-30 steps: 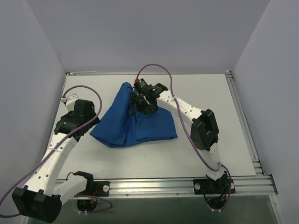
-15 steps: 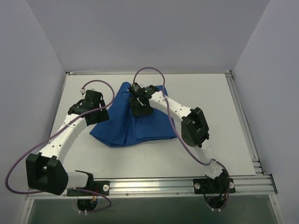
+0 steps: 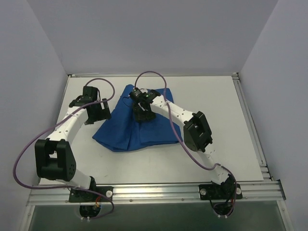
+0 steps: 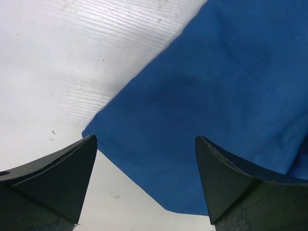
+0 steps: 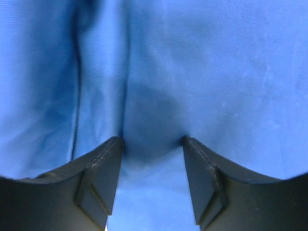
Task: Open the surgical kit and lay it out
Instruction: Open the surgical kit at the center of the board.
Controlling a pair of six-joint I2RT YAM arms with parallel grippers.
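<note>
White tabletop (image 3: 216,106) carries everything you see from overhead, and the blue cloth wrap (image 3: 154,132) lies on it left of centre, between the two arms.

You are looking at a soft, matte bundle shaped like a rough triangle. Its narrow peak points toward the far side of the table and its broad edge faces the near side. The long axis runs far to near, leaning a little to the left as it comes nearer. Creases fan from the peak toward the near edge, and one deeper fold runs down the middle. The near left corner juts out as a blunt point.

Your left gripper (image 3: 102,113) sits at the left edge of the wrap. In its wrist view the gripper (image 4: 145,139) has its jaws spread wide with nothing between them, and the wrap (image 4: 216,96) shows its slanted edge and a corner below, over bare table. You cannot tell whether the tips touch anything.

Your right gripper (image 3: 143,114) is over the far middle of the wrap. Its wrist view shows the gripper (image 5: 151,140) partly open, the tips right down at the wrap (image 5: 192,57). A shadowed dip lies between them and no cloth is pinched.
</note>
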